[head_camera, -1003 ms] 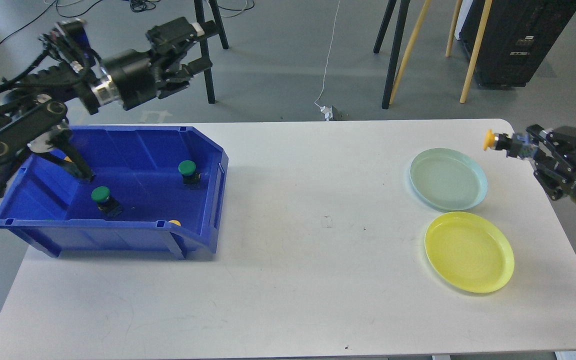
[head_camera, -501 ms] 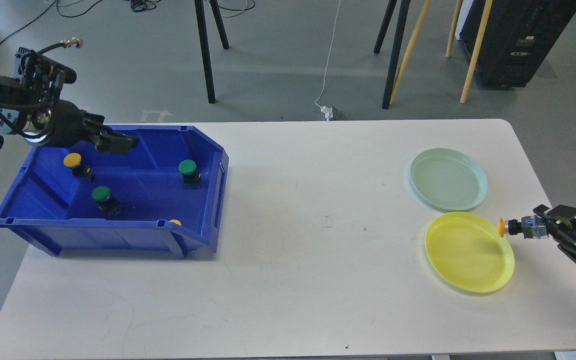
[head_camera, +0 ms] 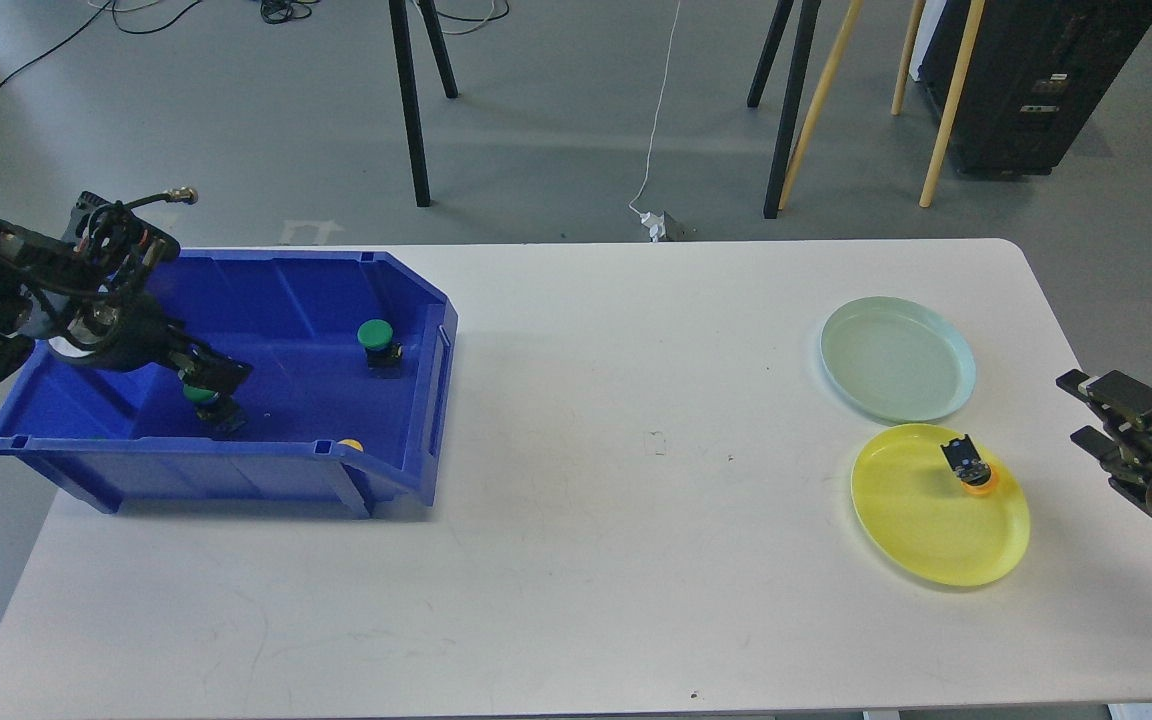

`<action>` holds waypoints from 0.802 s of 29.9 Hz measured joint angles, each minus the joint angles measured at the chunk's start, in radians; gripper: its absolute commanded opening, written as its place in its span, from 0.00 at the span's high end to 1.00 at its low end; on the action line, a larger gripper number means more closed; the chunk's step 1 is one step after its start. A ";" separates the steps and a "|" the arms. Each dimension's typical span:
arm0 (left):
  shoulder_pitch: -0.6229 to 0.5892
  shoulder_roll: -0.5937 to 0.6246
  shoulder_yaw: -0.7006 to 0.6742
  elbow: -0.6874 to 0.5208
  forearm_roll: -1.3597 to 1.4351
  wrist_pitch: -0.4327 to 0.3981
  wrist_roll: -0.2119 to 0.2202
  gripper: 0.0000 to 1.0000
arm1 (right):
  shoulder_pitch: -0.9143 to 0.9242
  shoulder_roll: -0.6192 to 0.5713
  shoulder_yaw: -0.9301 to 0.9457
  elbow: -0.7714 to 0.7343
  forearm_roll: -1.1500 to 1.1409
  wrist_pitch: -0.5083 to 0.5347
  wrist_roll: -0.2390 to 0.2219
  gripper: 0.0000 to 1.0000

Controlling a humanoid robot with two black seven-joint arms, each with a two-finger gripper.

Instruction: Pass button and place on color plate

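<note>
One yellow button lies on the yellow plate, left of the right fingers, spread. Left fingers are open over a green button, it seems.

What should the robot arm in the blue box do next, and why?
Probably close the left gripper on the green button it sits over in the blue bin, then lift it. The yellow button already lies on the yellow plate, and the right gripper is open and empty, ready to take the next one.
</note>
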 measured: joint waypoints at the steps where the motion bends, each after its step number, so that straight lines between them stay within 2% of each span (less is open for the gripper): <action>1: 0.005 -0.005 0.000 0.004 0.000 0.000 0.000 0.02 | 0.000 0.000 0.000 0.000 0.000 0.000 0.000 0.01; 12: 0.041 -0.061 0.007 0.095 -0.005 0.000 0.000 0.04 | -0.003 -0.001 0.003 -0.001 0.002 0.002 0.000 0.01; 16: 0.053 -0.081 0.008 0.113 -0.009 0.000 0.000 0.23 | -0.005 -0.001 0.002 0.001 0.002 0.002 0.000 0.01; 19: 0.058 -0.095 0.008 0.136 -0.010 0.000 0.000 0.31 | -0.007 -0.001 0.001 0.003 0.002 0.001 0.000 0.01; 22: 0.061 -0.100 0.008 0.143 -0.010 0.000 0.000 0.35 | -0.010 -0.001 0.001 0.003 0.013 0.001 0.001 0.01; 24: 0.061 -0.100 0.008 0.145 -0.010 0.000 0.000 0.49 | -0.011 -0.001 0.000 0.004 0.036 0.001 0.001 0.01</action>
